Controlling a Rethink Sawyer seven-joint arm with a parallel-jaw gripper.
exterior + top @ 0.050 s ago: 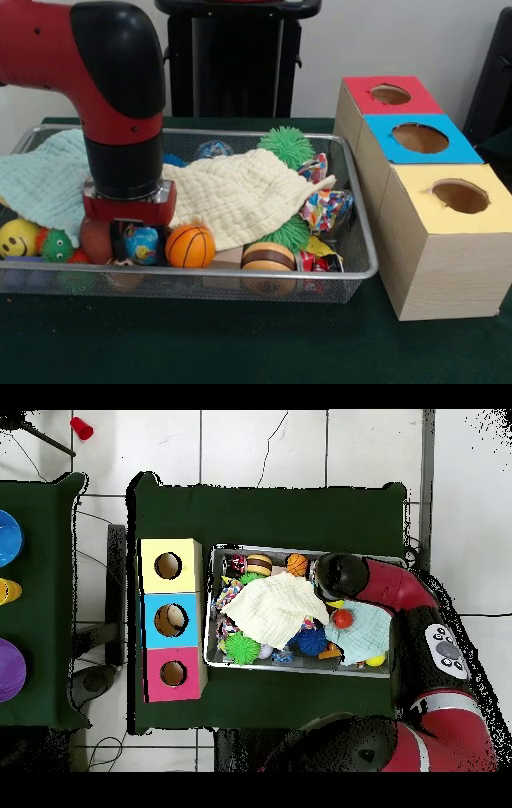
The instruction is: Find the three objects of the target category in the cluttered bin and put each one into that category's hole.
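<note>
- Front view: gripper (128, 232) down among the balls at the wire bin's (362, 268) front-left corner; finger state impossible to tell. Basketball (190, 246) just beside it, likely light, firm, smooth; best pinched across the middle.
- Overhead view: basketball (297, 564) against the bin's (211, 619) top edge, beside the arm (400, 589).

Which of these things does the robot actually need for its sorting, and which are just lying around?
Needed: mesh bin; its toys, like the basketball; red box, blue box, yellow box with holes.
Lying about: cream cloth, pale green cloth over the toys; blue bowl on side table; red cup on floor.
</note>
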